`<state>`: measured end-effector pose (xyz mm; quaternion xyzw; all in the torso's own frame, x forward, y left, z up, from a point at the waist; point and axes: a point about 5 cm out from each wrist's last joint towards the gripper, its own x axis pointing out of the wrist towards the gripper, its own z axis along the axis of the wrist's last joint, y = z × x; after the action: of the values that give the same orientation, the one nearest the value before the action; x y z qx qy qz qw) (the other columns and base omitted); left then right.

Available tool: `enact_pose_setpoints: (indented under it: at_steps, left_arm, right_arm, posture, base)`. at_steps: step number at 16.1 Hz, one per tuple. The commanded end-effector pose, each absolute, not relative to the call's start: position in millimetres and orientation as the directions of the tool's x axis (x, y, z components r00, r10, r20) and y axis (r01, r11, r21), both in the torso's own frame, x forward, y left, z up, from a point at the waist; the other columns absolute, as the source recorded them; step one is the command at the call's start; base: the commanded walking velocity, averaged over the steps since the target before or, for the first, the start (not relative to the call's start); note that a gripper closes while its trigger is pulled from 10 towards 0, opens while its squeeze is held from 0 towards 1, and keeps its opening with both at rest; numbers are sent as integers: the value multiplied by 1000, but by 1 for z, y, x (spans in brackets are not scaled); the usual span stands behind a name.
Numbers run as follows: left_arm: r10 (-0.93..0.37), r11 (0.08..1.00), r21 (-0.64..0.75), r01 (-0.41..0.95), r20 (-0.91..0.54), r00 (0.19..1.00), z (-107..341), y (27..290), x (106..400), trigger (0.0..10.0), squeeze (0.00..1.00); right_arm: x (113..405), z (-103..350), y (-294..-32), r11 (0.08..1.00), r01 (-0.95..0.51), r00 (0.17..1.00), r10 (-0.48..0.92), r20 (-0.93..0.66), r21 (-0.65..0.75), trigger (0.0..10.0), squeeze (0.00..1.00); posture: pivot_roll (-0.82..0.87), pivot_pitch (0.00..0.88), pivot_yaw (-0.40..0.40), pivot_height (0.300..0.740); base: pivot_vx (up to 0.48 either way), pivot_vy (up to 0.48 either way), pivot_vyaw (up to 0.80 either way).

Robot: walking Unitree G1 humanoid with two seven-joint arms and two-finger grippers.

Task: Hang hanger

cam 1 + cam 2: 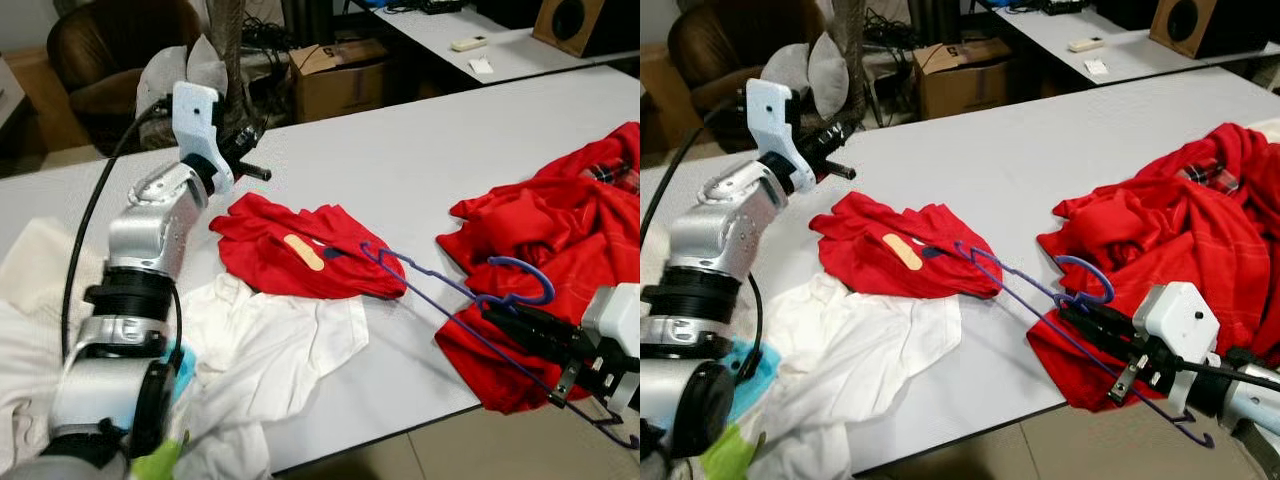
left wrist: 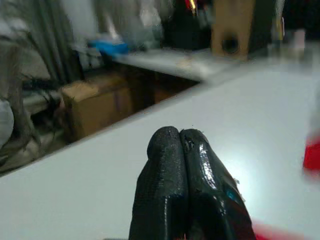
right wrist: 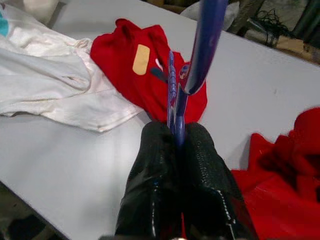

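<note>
Gripping the purple hanger (image 1: 455,290) at its hook's base, your right gripper (image 1: 492,313) is held above the table; the hanger's far end lies on a red shirt (image 1: 290,250). Your left gripper (image 2: 186,145), fingers pressed together, hovers above bare tabletop. Right wrist view adds the shirt's tan label (image 3: 141,58).

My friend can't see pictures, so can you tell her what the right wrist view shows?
The right gripper is shut on a purple hanger above a white table. Beyond it lie a red shirt with a tan label and a white cloth, and more red clothes lie off to one side.
</note>
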<state>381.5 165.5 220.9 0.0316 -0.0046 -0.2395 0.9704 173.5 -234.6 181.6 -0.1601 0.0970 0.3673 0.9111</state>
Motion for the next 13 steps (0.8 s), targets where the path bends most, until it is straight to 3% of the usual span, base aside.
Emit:
enact_pose_setpoints:
  at_steps: [1,2,3,6,10,13]
  left_arm:
    - [-468,872,102,478,-110,877,203,169,379,0,0]
    - [-485,844,116,523,-248,838,171,170,370,10000,0]
    - [-480,842,118,526,-282,831,154,174,363,10000,1000]
    - [-530,820,99,564,-243,813,142,178,351,10000,1000]
    - [-523,848,-40,529,-234,820,137,181,347,10000,1000]
    - [-537,836,-32,548,-252,805,131,174,348,10000,1000]
  right_arm:
    - [173,183,-233,677,-699,714,642,-281,-230,10000,0]
    - [170,181,-232,676,-703,709,643,-288,-220,10000,0]
    - [168,180,-232,676,-705,707,644,-294,-215,10000,0]
    - [168,178,-232,671,-713,698,649,-304,-205,10000,0]
    - [173,178,-231,655,-729,681,665,-307,-200,10000,0]
    - [175,177,-230,649,-734,676,669,-309,-200,10000,0]
  posture:
    - [-177,0,132,740]
    - [-184,0,136,740]
    - [-185,0,134,740]
    - [-179,0,118,740]
    - [-161,0,94,740]
    - [-159,0,94,740]
  base:
    - [0,0,0]
    - [0,0,0]
    - [0,0,0]
    - [0,0,0]
    - [0,0,0]
    - [0,0,0]
